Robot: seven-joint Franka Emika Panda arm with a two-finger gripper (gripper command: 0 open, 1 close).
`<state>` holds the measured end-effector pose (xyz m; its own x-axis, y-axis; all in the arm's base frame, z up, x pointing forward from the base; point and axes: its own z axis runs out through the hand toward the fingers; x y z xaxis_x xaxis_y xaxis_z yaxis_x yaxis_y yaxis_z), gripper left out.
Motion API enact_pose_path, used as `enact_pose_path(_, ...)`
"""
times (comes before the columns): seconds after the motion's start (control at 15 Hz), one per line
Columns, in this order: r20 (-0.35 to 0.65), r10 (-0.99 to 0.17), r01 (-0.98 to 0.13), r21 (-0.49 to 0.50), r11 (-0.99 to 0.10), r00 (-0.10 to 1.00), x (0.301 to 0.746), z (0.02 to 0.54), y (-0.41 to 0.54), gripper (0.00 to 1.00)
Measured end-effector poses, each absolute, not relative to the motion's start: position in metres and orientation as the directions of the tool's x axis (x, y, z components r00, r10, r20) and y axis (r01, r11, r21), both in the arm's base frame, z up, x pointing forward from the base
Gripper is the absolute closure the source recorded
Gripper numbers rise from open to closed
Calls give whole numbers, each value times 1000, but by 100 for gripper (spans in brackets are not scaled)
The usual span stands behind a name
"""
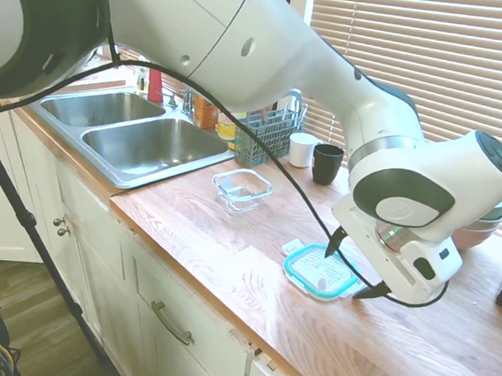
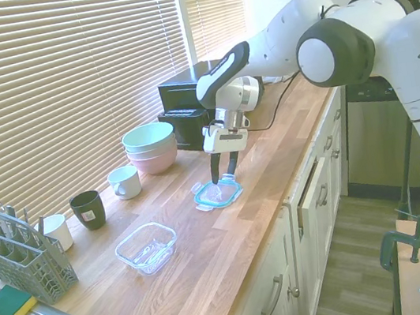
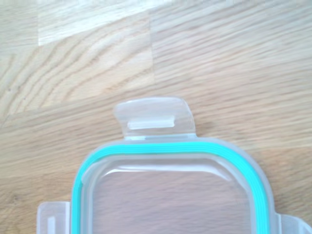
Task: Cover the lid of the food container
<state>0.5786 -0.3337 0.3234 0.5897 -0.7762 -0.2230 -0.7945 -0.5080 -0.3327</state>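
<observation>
The lid [image 1: 316, 272], clear with a teal rim and white tabs, lies flat on the wooden counter [image 1: 227, 248]. In the second exterior view the lid [image 2: 217, 194] sits near the counter's middle. The wrist view shows the lid's rim [image 3: 170, 147] and one tab close up. My gripper [image 1: 353, 267] points down right over the lid, open, both fingertips [image 1: 335, 242] at one edge of it, holding nothing. In the second exterior view the gripper [image 2: 224, 173] hangs just above the lid's far edge. The food container [image 1: 242, 190], a clear glass dish, stands empty toward the sink; it also shows as the food container [image 2: 146, 247].
A steel double sink [image 1: 140, 142] lies at the counter's end with a grey utensil basket [image 2: 23, 263] beside it. A white cup [image 2: 124, 181] and a dark cup [image 2: 87, 210] stand by the blinds. Stacked pastel bowls [image 2: 150, 147] and a black appliance [image 2: 185, 101] stand behind the lid.
</observation>
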Motion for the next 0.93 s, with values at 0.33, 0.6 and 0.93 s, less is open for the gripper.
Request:
enact_pose_path(0.33,-220,-779,-795,-333,-506,588,580,319,-333,100)
enact_pose_path(0.6,-251,-780,-804,-355,-477,574,578,311,-342,100)
enact_pose_path(0.93,-307,-761,-806,-383,-451,572,578,301,-362,100)
